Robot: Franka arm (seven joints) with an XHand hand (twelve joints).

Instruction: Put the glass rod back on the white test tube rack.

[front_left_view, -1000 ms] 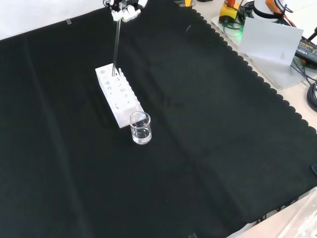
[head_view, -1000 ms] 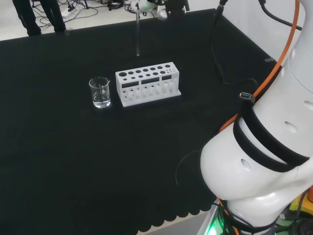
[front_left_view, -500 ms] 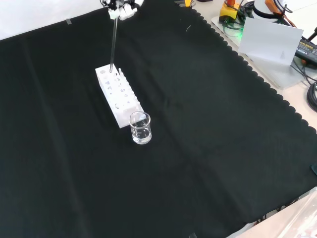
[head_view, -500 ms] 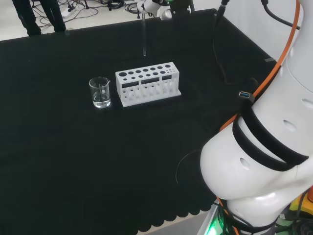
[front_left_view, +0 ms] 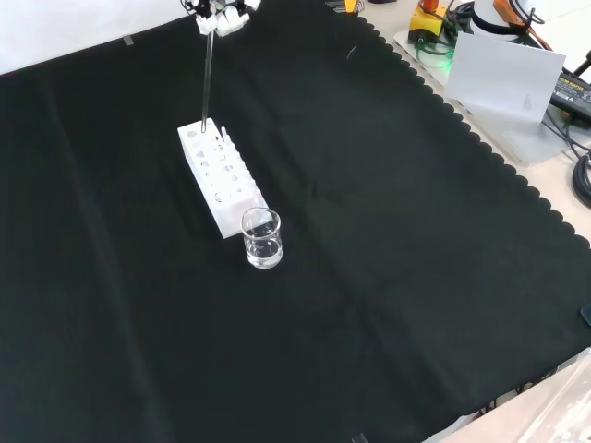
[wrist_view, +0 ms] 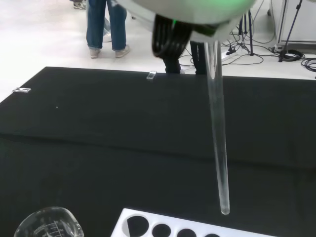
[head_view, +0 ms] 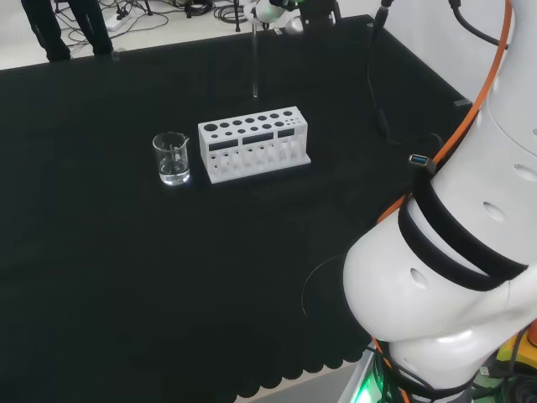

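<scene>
On the black cloth of the table (front_left_view: 388, 277), nearest in the front view, stands a small clear beaker (front_left_view: 261, 238) with a little clear liquid at its bottom and faint printed marks on its wall. Just behind it in that view, close to its rim, lies the white test tube rack (front_left_view: 220, 177), a long block with two rows of round holes in its top; in the head view the rack (head_view: 253, 143) stands just right of the beaker (head_view: 171, 158), with open windows along its side.

Above the rack's far end in the front view hangs the glass rod (front_left_view: 206, 78), a thin, straight, clear stick, nearly upright. Its lower tip sits over the top of the rack near the far holes; whether it touches the rack cannot be told from that view. In the head view the rod (head_view: 254, 59) shows its tip against the cloth beyond the rack. The wrist view shows the rod (wrist_view: 217, 128) close: smooth, see-through, with a rounded end that hangs a little above the rack's (wrist_view: 163, 228) holes, apart from them.

At the rod's top, by the far edge of the table, the hand (front_left_view: 222, 13) grips it, fingers curled round its upper end; in the head view the hand (head_view: 273, 12) sits at the upper edge.
</scene>
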